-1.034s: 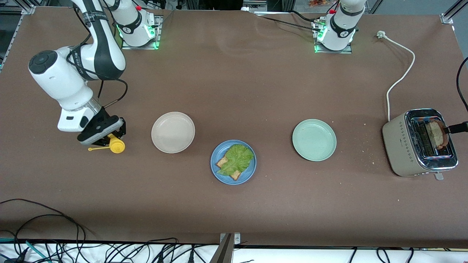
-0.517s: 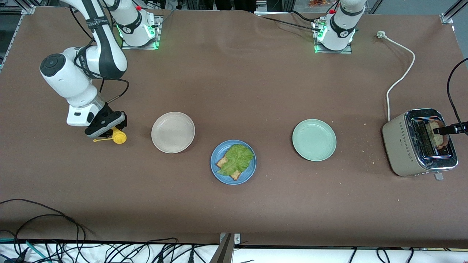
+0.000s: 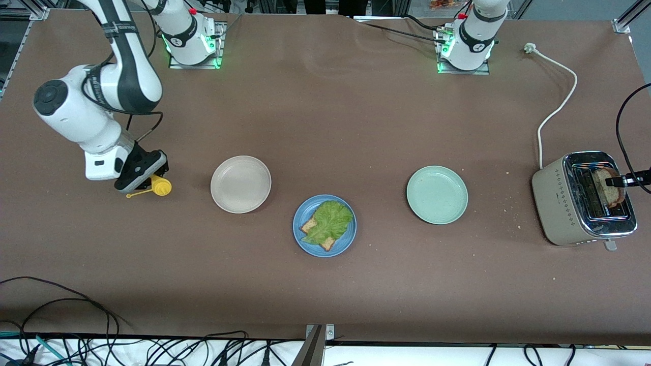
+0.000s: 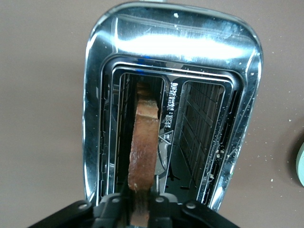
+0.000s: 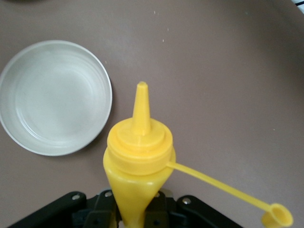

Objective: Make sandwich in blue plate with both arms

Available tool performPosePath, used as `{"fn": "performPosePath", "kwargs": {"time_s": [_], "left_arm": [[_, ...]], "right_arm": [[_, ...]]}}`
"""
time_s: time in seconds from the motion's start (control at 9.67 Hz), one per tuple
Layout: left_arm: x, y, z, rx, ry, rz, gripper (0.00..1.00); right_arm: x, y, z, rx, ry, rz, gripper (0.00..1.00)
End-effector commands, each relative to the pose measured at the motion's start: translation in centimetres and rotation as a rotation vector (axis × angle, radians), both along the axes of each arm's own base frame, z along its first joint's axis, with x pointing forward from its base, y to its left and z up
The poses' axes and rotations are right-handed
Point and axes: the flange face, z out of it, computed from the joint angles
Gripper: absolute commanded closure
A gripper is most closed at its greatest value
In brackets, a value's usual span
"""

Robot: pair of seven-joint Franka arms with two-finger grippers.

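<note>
On the blue plate [image 3: 348, 243] lies a brown bread slice [image 3: 308, 225] under a ruffled green lettuce leaf [image 3: 329, 219]. A second bread slice [image 3: 604, 187] stands in a toaster slot [image 4: 142, 137]. My left gripper [image 3: 613, 182] is shut on its top edge [image 4: 141, 205]. Over the table toward the right arm's end, my right gripper [image 3: 146, 178] is shut on a yellow squeeze bottle [image 3: 161, 188]. In the right wrist view that bottle [image 5: 139, 152] points away from the gripper [image 5: 137, 213], and its cap [image 5: 278, 217] hangs open on a strap.
A beige plate [image 3: 240, 184] and a pale green plate [image 3: 437, 194] flank the blue plate. The beige toaster [image 3: 557, 198] stands at the left arm's end, its white cord [image 3: 557, 109] running toward the bases. Crumbs lie near it. Cables hang along the table's front edge.
My left gripper has closed on the bread slice in the toaster. My right arm has carried the yellow bottle a little toward the back of the table.
</note>
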Motion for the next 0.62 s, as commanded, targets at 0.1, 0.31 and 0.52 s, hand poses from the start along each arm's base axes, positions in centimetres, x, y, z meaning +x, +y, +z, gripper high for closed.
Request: {"fn": "performPosePath", "kwargs": {"time_s": [0.1,0.31,0.52], "left_arm": [[0.1,0.4,3.6,0.019,-0.045,-0.008,1.0],[-0.5,-0.2,7.5,0.037,-0.055,-0.011,1.0],[-2.0,-1.3,11.9,0.056,-0.053,-0.03,1.0]], "right_arm": [[1.3,-1.3,0.9,0.275,0.019,0.062,0.87],[2.1,-2.4,-1.9,0.497,-0.025,0.183,0.87],[1.9,-4.1,-3.2,0.528,-0.121,0.315,0.87]]}}
